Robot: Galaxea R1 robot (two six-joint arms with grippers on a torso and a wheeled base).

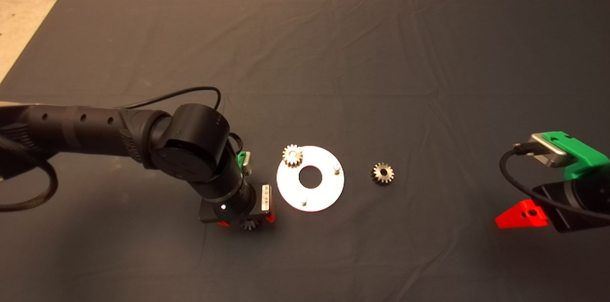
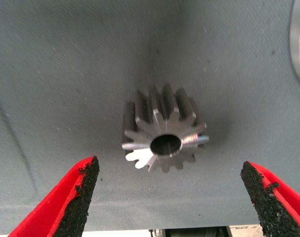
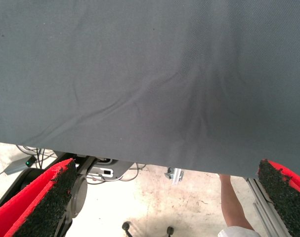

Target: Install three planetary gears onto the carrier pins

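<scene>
Left hand (image 2: 167, 197) spread wide over a gear (image 2: 163, 134) on the mat — touching nothing; right hand (image 3: 164, 197) idles open.

From the head view the left arm's wrist covers most of the left gripper (image 1: 246, 220), so only red slivers and part of the gear (image 1: 249, 224) under it peek out. The white disc (image 2: 299, 44) is chopped off by the frame edge in the left wrist view. The right gripper (image 1: 519, 215) is half out of frame, and a person's arm (image 3: 234, 205) is cut off beyond the mat's edge.
</scene>
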